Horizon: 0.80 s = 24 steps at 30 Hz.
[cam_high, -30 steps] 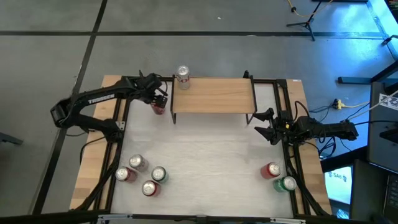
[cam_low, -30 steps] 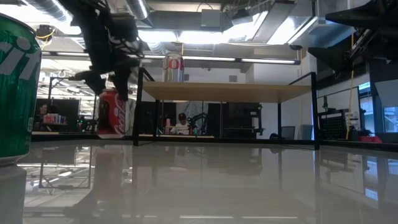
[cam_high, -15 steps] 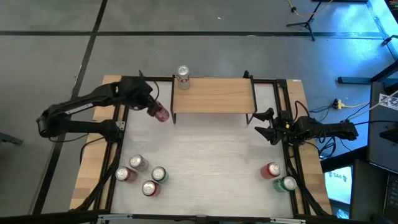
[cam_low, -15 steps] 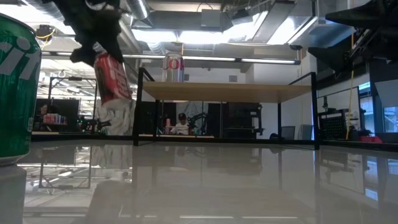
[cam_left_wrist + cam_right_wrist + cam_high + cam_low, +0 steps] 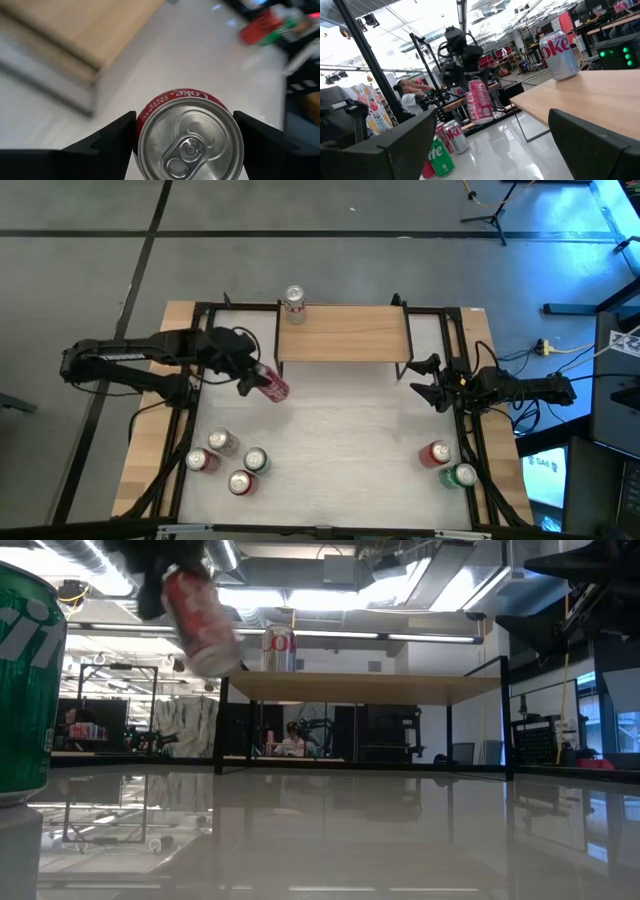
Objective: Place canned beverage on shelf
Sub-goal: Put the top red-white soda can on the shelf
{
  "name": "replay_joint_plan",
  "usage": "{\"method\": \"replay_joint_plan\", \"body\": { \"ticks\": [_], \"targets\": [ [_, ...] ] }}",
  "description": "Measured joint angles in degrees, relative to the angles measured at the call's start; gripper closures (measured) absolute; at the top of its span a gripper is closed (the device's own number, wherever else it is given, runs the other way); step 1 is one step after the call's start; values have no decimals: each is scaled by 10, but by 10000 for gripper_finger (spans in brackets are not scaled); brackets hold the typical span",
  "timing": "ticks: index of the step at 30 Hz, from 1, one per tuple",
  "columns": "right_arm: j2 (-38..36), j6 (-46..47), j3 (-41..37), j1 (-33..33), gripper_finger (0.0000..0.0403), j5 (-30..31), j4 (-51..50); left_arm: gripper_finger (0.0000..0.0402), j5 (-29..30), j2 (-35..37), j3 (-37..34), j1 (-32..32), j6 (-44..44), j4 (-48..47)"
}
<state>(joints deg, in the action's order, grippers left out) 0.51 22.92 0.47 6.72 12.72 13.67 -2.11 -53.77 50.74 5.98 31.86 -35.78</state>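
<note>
Diet Coke can point(image 5: 293, 302) already stands on the shelf point(image 5: 345, 332). Left gripper point(image 5: 250, 377) pinches a red Coke can point(image 5: 272, 386), lifted and tilted beside the shelf's left end, not yet placed. Right gripper point(image 5: 425, 384) waits, fingers spread, empty.

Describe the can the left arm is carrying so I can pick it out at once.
Find the wooden shelf; just off its front left corner, the left gripper holds a red Coke can. It is the only can in the air, tilted, above the white table.
</note>
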Motion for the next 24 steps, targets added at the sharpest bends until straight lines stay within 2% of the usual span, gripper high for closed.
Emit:
{"method": "replay_joint_plan", "body": {
  "ticks": [6,12,16,24],
  "targets": [
    [0,9,0,0,22,-3,0,123,0,-60,0,-47,-8,127],
    [0,9,0,0,22,-3,0,123,-5,-125,1,-64,-9,215],
    [0,9,0,0,22,-3,-1,123,-5,-169,29,-70,-18,215],
    [0,8,0,0,22,-3,-1,123,-5,-259,135,-73,-106,201]
  ]
}}
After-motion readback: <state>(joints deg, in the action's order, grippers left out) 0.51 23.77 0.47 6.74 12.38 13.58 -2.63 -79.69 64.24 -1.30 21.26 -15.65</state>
